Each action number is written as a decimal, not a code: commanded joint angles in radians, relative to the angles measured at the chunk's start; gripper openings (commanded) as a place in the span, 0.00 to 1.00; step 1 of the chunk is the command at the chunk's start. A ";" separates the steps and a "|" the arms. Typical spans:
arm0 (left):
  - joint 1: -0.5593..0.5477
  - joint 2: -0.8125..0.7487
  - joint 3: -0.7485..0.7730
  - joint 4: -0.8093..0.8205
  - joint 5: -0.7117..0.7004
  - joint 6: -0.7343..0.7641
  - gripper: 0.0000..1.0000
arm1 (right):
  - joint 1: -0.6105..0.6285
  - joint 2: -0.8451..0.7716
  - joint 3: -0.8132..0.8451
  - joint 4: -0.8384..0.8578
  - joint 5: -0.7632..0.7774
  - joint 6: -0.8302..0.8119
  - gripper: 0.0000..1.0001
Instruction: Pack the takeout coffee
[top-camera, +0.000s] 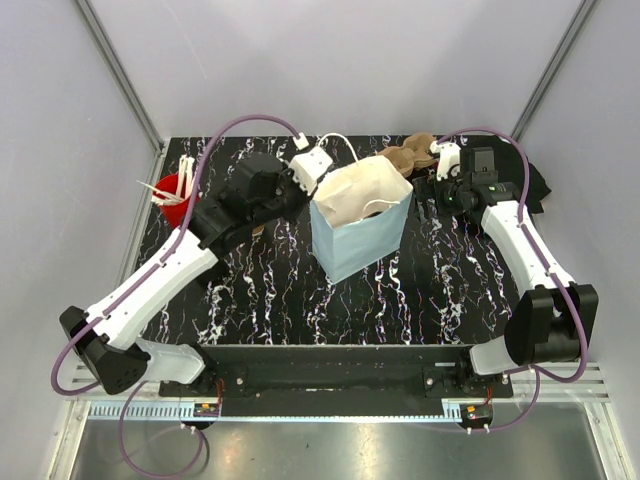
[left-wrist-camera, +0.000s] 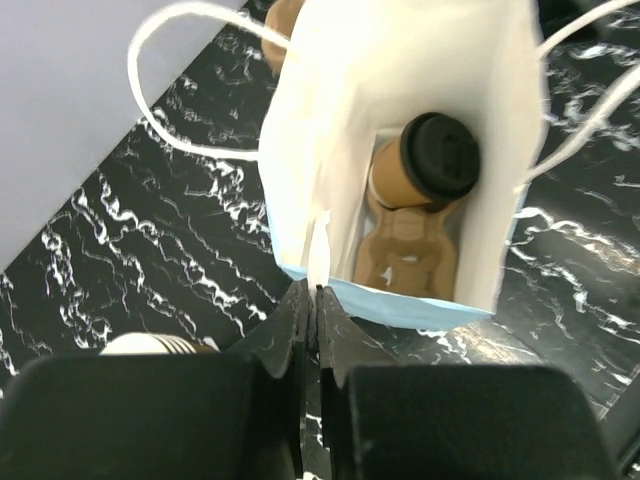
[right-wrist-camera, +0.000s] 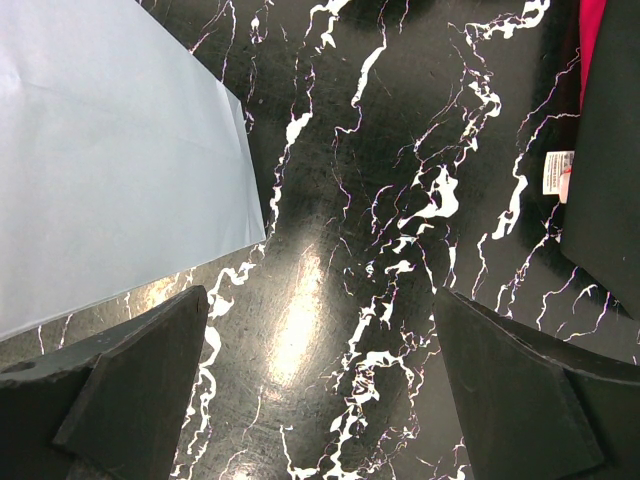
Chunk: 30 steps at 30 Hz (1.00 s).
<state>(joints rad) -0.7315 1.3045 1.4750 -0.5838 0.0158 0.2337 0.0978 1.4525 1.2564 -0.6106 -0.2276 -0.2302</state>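
Pinching the bag (left-wrist-camera: 300, 130) rim in the closed left gripper (left-wrist-camera: 314, 300), cup (left-wrist-camera: 425, 160) lidded inside just beyond the jaws, right gripper (right-wrist-camera: 320, 305) wide open and empty; packing looks done, next likely a gentle release.

Readable text, by view: 0 entries I can make out.

1. White tag (right-wrist-camera: 556, 172) on the edge of the black cloth (right-wrist-camera: 606, 150), right wrist view: dark printed lines and 1 red mark, too small for me to read.
2. Black lid (left-wrist-camera: 441, 155) on the cup inside the paper bag (left-wrist-camera: 400, 60), left wrist view: raised moulding on top, which I cannot resolve into letters or numbers.
3. Top view: nothing legible to me at this size.
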 joint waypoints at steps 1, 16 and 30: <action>-0.002 -0.016 -0.068 0.182 -0.076 -0.010 0.02 | -0.004 -0.003 0.009 0.014 -0.004 0.002 1.00; -0.003 0.019 -0.088 0.248 -0.020 -0.088 0.45 | -0.004 0.000 0.009 0.014 -0.013 -0.001 1.00; 0.086 -0.082 -0.005 0.191 -0.020 -0.093 0.98 | -0.004 -0.006 0.012 0.009 -0.016 0.002 1.00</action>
<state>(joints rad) -0.6754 1.2984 1.3972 -0.4213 -0.0051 0.1478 0.0978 1.4528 1.2564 -0.6109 -0.2291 -0.2306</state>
